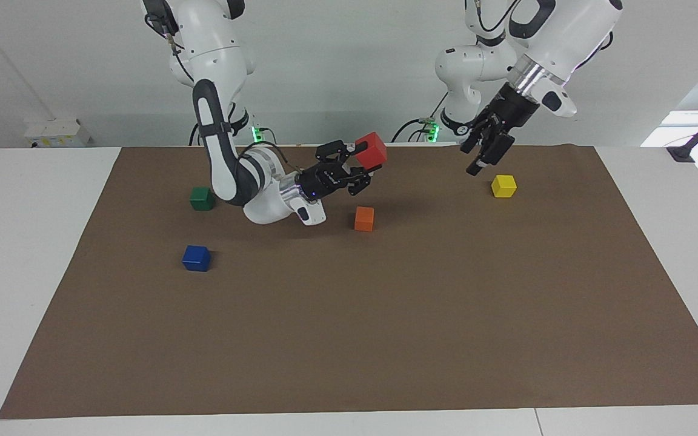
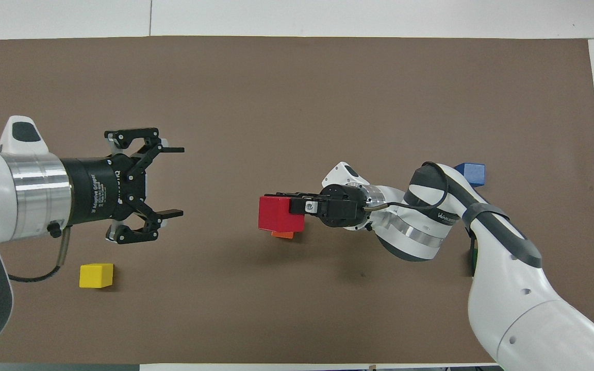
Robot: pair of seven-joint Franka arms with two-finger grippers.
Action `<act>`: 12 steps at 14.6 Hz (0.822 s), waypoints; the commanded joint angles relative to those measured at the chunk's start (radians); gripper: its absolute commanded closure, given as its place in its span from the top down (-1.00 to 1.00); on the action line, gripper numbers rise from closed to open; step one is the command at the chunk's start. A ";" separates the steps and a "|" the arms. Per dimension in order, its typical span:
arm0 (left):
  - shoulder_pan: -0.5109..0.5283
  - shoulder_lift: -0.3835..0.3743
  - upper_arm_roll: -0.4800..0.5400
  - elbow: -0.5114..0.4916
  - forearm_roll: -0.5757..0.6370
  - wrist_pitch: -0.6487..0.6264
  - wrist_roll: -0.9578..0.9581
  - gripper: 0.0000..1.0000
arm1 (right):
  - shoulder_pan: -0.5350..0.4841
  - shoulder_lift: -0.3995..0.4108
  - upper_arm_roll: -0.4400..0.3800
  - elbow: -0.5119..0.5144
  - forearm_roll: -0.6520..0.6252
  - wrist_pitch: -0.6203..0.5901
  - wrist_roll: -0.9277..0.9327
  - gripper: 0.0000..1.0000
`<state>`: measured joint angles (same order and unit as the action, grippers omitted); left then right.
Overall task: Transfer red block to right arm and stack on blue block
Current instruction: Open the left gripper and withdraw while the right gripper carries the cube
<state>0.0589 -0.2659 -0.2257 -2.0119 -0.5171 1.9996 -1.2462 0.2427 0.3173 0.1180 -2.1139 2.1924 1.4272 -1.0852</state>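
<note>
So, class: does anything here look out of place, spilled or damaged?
Nothing stands out. The right gripper holds the red block tilted in the air over the orange cube; the left gripper hangs open. The blue block sits flat.

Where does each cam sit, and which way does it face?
Facing view: high, across the table, facing the robots; both arms with bases at top; right gripper holds the small glossy red cube, left gripper is over the brown mat.
Overhead view: above the robots' end, looking steeply down; forearms enter from the left and lower right; left gripper open.
Shared: red cube, small glossy dark blue cube, yellow cube.
</note>
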 commanded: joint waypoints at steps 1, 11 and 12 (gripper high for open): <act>0.106 0.016 -0.009 -0.004 0.040 -0.019 0.227 1.00 | -0.026 -0.119 -0.003 0.021 -0.136 0.221 0.106 -1.00; 0.145 0.442 -0.014 0.506 0.508 -0.239 0.649 1.00 | -0.129 -0.245 -0.004 0.179 -1.251 0.582 0.611 -1.00; 0.144 0.457 -0.012 0.547 0.532 -0.307 0.730 1.00 | -0.138 -0.242 -0.004 0.198 -1.381 0.581 0.667 -1.00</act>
<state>0.2004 0.1098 -0.2292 -1.6266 -0.0506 1.8388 -0.6285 0.1290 0.0564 0.1055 -1.9759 1.0141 2.0082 -0.5288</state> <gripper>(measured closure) 0.000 0.449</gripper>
